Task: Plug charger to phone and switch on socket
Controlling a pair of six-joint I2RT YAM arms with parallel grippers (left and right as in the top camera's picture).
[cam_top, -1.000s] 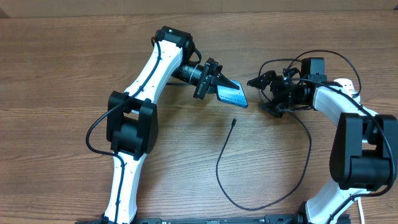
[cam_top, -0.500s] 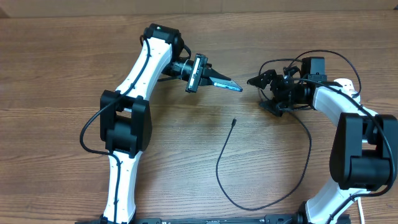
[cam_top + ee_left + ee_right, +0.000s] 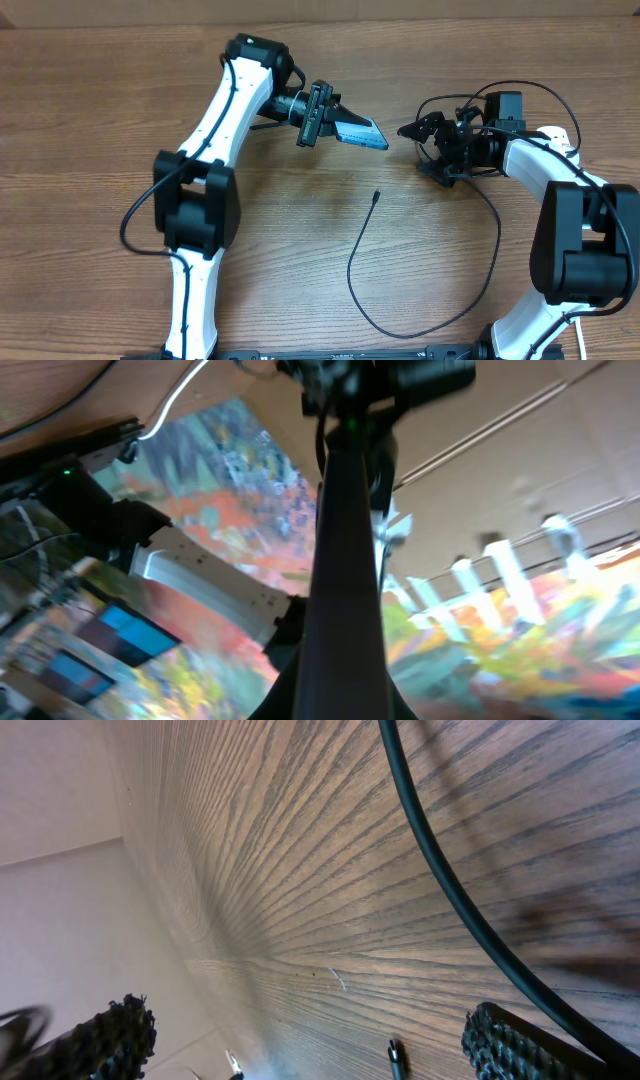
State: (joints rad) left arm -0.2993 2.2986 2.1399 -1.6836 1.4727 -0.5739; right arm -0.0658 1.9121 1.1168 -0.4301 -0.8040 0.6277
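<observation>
Gripping one phone (image 3: 364, 133), left hand (image 3: 343, 125), one charger (image 3: 349, 265) loose, right hand (image 3: 415, 152) spread

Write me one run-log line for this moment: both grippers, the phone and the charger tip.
left gripper: shut on phone, held above table | right gripper: open, empty | charger tip: on table, unplugged

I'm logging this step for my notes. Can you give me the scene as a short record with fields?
phone: clamped in the left gripper, held tilted
charger: lying on the table, connector tip free and apart from the phone
right gripper: open, holding nothing, with the cable running close by
socket: not visible in these views
plugged in: no
</observation>
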